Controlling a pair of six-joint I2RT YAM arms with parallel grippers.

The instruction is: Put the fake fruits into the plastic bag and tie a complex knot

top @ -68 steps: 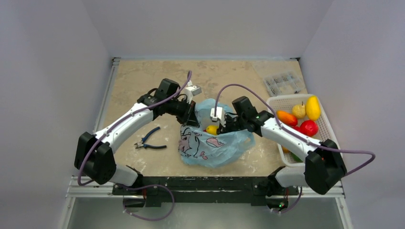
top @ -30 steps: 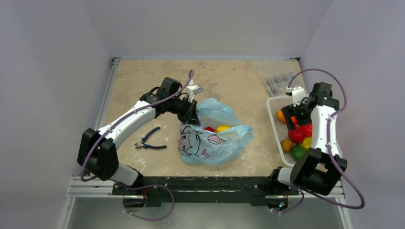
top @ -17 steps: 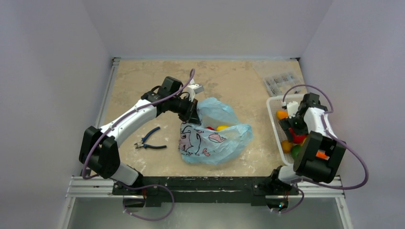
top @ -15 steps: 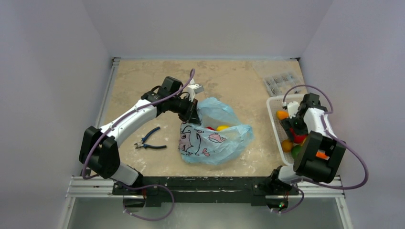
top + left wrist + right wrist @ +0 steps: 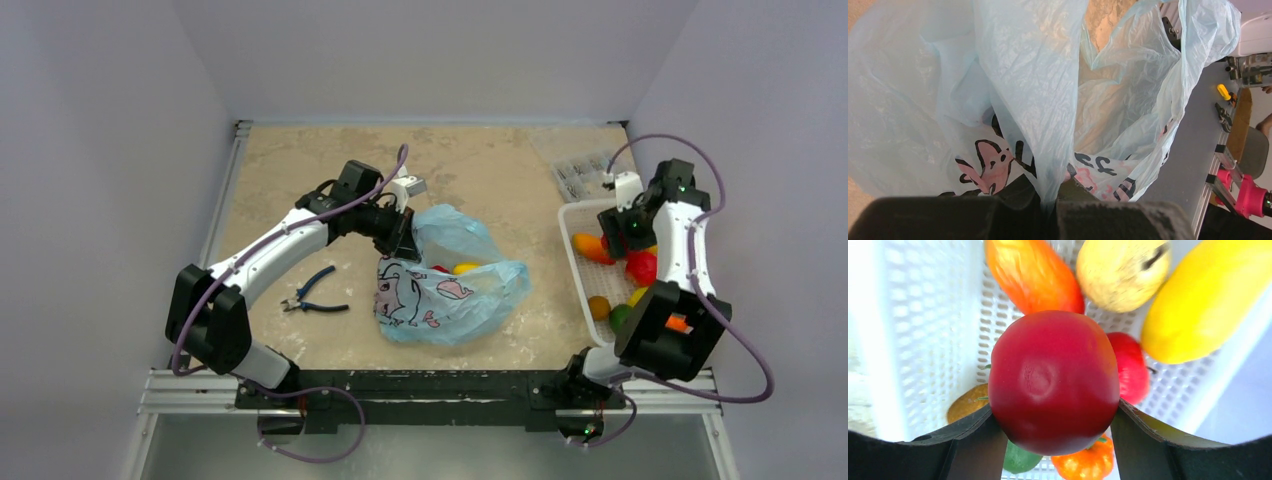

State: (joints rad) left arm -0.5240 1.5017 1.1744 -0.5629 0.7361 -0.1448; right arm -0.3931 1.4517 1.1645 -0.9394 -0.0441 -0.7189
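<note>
Right gripper point(image 5: 1055, 432), just narrowed, is clamping a red fruit point(image 5: 1054, 380) above the three-o'clock basket point(image 5: 923, 315); left gripper point(image 5: 1048, 200) is pinching the plastic bag point(image 5: 1023, 75) open; bagging follows.

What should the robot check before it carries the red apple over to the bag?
1. Red apple in the right gripper: ok, touched on both sides.
2. Apple lifted above the basket: ok, it looks so.
3. Left gripper pinching the bag edge: ok.
4. Bag mouth open: ok, a yellow fruit shows inside.
5. Table bare between basket and bag: ok.
6. Grip firm enough: cannot tell.
</note>
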